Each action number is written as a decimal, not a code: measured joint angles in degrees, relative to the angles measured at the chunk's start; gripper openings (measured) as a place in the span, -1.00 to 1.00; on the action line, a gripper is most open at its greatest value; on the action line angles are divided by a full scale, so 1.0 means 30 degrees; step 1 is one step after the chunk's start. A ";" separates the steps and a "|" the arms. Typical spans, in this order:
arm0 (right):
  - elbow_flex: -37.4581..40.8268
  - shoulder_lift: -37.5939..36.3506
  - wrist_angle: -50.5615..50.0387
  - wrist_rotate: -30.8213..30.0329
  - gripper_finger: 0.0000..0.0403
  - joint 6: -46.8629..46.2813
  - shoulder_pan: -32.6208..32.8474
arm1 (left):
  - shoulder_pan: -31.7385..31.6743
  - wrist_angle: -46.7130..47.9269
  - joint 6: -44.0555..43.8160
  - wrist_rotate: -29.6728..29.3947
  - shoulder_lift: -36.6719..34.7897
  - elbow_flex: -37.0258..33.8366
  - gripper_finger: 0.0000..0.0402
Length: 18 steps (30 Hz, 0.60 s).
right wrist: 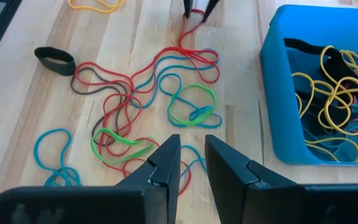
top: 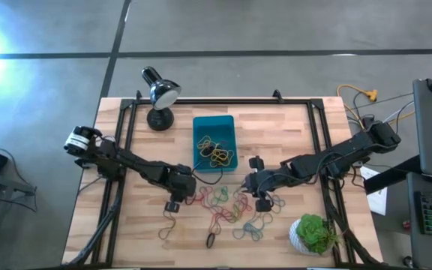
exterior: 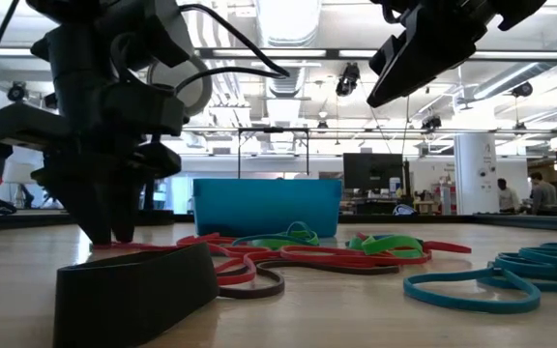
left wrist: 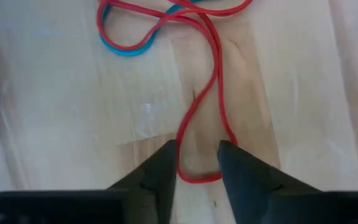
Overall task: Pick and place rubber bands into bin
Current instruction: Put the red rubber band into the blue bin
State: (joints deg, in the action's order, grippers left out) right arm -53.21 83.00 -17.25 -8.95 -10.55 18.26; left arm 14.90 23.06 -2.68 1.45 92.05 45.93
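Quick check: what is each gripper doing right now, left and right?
Left gripper: open, down at the table, fingers straddling a red rubber band, not yet gripping.
Right gripper: open, empty, above the loose bands.

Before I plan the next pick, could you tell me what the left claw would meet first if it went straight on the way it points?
The left claw points down at the table; its open fingers straddle a red band, so it would probably meet that loop first.
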 joint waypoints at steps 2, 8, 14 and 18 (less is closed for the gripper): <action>0.0037 0.0000 0.0007 0.0000 -0.66 0.0000 0.0000 | 0.0007 -0.0025 -0.0006 0.0158 0.0000 -0.0028 -0.66; 0.0037 0.0000 -0.0001 0.0000 -0.66 -0.0116 0.0000 | 0.0022 -0.0025 -0.0030 0.0489 0.0000 -0.0035 -0.97; 0.0037 0.0000 0.0007 0.0000 -0.66 -0.0227 0.0124 | 0.0022 0.0203 0.0002 0.0418 -0.0019 0.0212 -1.00; 0.0037 0.0000 -0.0001 0.0000 -0.66 -0.0364 0.0117 | 0.0020 0.0139 0.0097 -0.0276 -0.0249 0.0439 -1.00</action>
State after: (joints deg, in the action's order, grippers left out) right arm -53.10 83.00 -17.26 -8.95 -11.64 18.61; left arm 14.95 23.47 -2.39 0.62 91.30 47.24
